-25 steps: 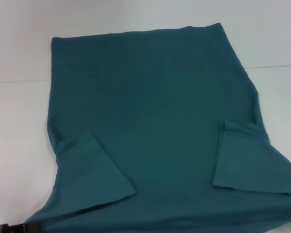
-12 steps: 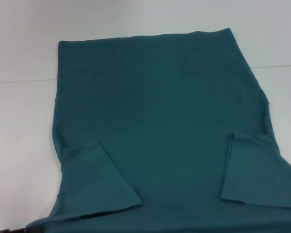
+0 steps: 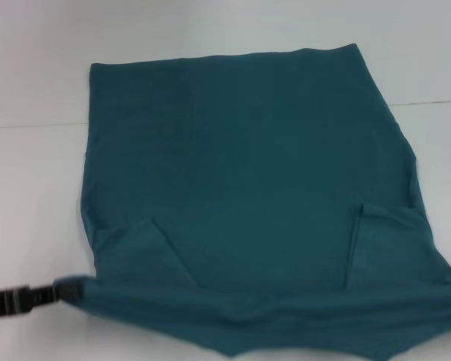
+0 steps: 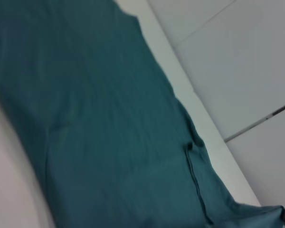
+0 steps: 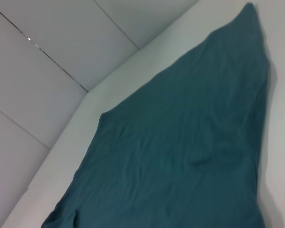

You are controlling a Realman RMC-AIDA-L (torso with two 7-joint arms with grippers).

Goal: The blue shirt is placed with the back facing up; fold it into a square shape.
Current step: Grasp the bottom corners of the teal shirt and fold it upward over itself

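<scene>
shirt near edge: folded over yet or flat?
Partly folded: the blue shirt has its near edge lifted over the sleeves, left gripper at its corner.

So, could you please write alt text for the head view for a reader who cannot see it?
A blue shirt lies plain side up on a white table, sleeves folded inward, with its near edge lifted and turned over in a band. The left gripper is at that band's left corner; no right gripper is visible.
</scene>
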